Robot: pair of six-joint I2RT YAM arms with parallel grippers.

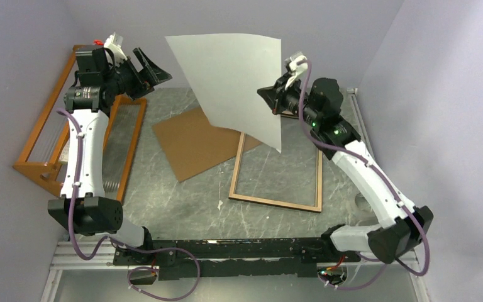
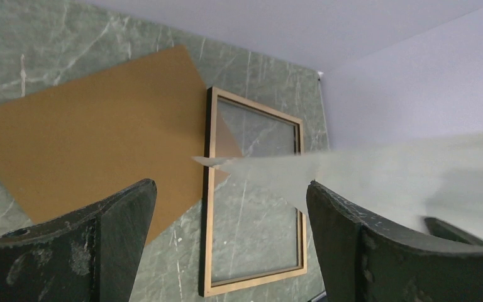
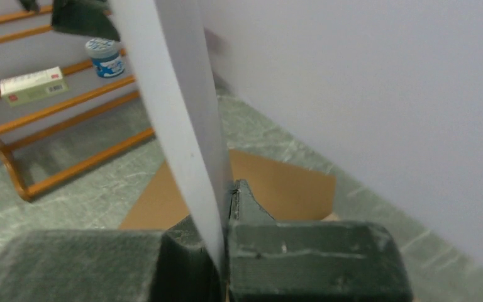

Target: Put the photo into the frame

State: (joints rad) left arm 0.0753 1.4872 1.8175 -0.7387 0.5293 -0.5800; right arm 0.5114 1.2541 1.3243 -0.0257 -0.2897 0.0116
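The photo (image 1: 236,82) hangs high above the table with its plain white back toward the top camera. My right gripper (image 1: 270,97) is shut on its right edge; in the right wrist view the white sheet (image 3: 176,113) runs up from between the closed fingers. The frame (image 1: 277,170) lies flat on the table, brown wood side up, below the photo, and shows in the left wrist view (image 2: 209,207). My left gripper (image 1: 151,69) is open and empty, raised at the photo's left side, apart from it. In its view the photo (image 2: 377,176) is a blurred pale band.
A flat brown backing board (image 1: 192,141) lies left of the frame, its corner at the frame's rail. An orange wooden rack (image 1: 50,135) stands at the far left, with a small box (image 3: 33,85) and a tub (image 3: 105,56) on it. Grey walls close in on both sides.
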